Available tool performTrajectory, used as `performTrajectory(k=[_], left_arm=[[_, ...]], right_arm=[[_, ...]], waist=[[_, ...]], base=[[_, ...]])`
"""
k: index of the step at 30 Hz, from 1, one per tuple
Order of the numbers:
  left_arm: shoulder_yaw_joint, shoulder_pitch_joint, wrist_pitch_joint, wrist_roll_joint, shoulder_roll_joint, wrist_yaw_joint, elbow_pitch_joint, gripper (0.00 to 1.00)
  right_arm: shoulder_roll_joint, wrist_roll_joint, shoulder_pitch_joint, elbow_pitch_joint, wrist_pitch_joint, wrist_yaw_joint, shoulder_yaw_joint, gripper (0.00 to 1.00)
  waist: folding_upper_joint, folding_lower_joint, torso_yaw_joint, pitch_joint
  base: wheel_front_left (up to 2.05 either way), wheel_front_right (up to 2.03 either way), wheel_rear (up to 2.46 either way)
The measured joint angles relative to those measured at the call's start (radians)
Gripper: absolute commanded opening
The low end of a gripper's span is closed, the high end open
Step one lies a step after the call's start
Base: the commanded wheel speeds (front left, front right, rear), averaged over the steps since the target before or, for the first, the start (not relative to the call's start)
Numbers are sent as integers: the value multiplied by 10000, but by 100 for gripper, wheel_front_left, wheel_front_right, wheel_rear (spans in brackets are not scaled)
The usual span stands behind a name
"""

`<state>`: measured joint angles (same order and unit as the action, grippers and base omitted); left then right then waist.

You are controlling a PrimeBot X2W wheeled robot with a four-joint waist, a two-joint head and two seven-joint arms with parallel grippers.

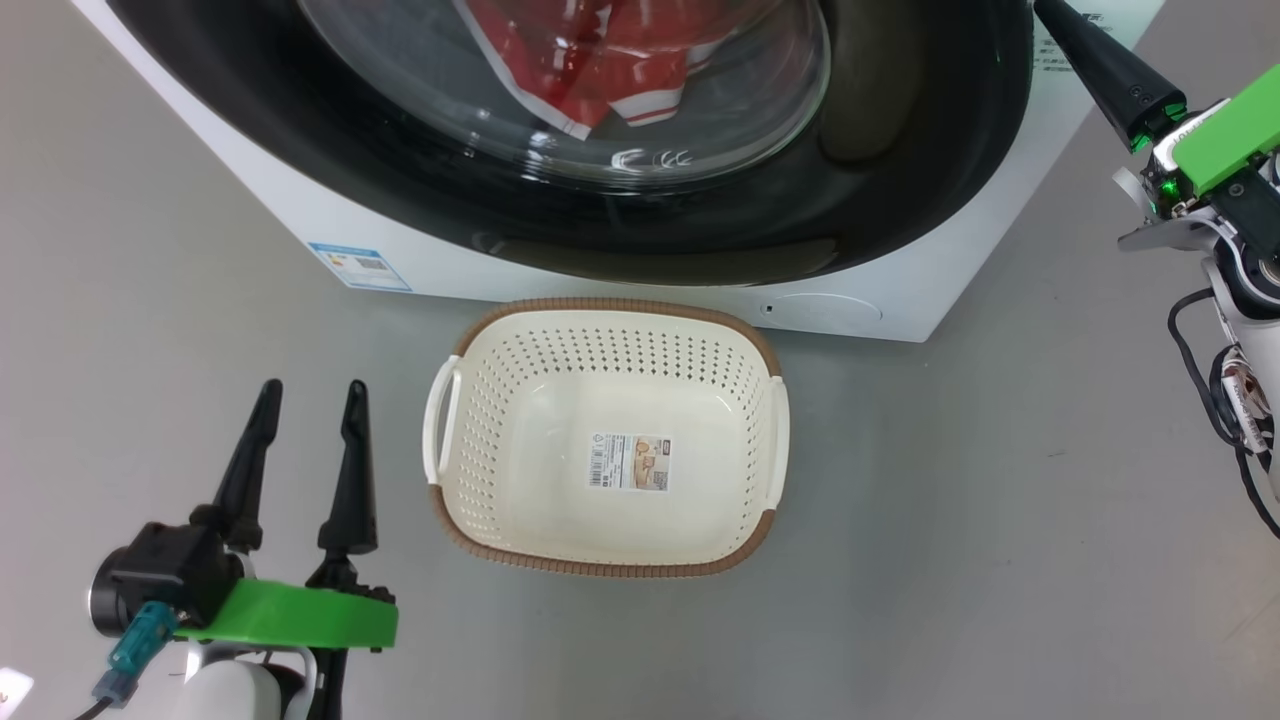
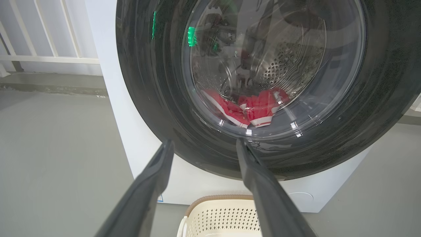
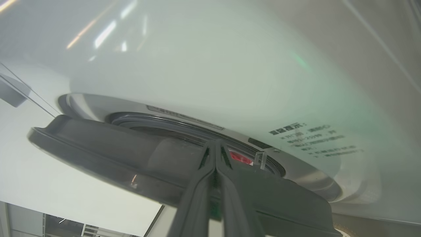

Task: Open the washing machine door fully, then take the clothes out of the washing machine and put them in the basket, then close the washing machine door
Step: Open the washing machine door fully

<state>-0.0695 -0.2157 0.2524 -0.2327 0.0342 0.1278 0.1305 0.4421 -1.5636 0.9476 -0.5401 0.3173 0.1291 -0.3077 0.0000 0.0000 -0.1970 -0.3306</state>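
Head view: the left gripper point(image 1: 312, 390) hangs over the grey floor point(image 1: 1000, 520) with its two dark fingers spread wide and nothing between them. The basket point(image 1: 610, 305) stands just to that gripper's right, apart from it, with only a paper label point(image 1: 628, 462) on its bottom. Ahead of the fingertips, the washing machine point(image 1: 880, 300) is cut off by the top edge, so only the lower part of the washing machine door point(image 1: 900, 200) is seen. The clothes point(image 1: 600, 60) show red and white behind its glass, blurred by reflections.

In the left wrist view the left gripper point(image 2: 204, 141) points at the washing machine door point(image 2: 148, 82). The clothes point(image 2: 256, 108) lie low in the drum beyond the fingertips, and the basket point(image 2: 217, 199) rim shows between the fingers, below them.

The right gripper point(image 1: 1050, 15) is pressed shut, its tips cut off at the frame's top edge. In the right wrist view the right gripper point(image 3: 215, 142) meets the rim of the washing machine door point(image 3: 115, 148). The door stands slightly off the washing machine point(image 3: 197, 65), and a sliver of the clothes point(image 3: 240, 158) shows in the gap just right of the tips. Whether the tips touch the door cannot be told
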Motion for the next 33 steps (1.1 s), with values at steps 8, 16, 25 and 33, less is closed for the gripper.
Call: performTrajectory(k=[8, 16, 25, 33], left_arm=[[-6, -4, 0, -8, -6, 0, 0, 100], [-4, -6, 0, -42, -15, 0, 0, 100], [-2, -6, 0, -82, -25, 0, 17, 100], [4, -1, 0, -79, -27, 0, 94, 100]], right_arm=[[-107, -176, 291, -351, 362, 0, 10, 0], [-130, -385, 439, -585, 656, 0, 92, 0], [-130, -458, 332, -541, 1087, 0, 86, 0], [-253, -662, -337, -104, 1444, -2, 148, 0]], waist=[[0, 0, -143, -109], [0, 0, -233, -166], [0, 0, -212, -31], [0, 0, -101, 243]], base=[[0, 0, 0], [0, 0, 0], [0, 0, 0], [0, 0, 0]])
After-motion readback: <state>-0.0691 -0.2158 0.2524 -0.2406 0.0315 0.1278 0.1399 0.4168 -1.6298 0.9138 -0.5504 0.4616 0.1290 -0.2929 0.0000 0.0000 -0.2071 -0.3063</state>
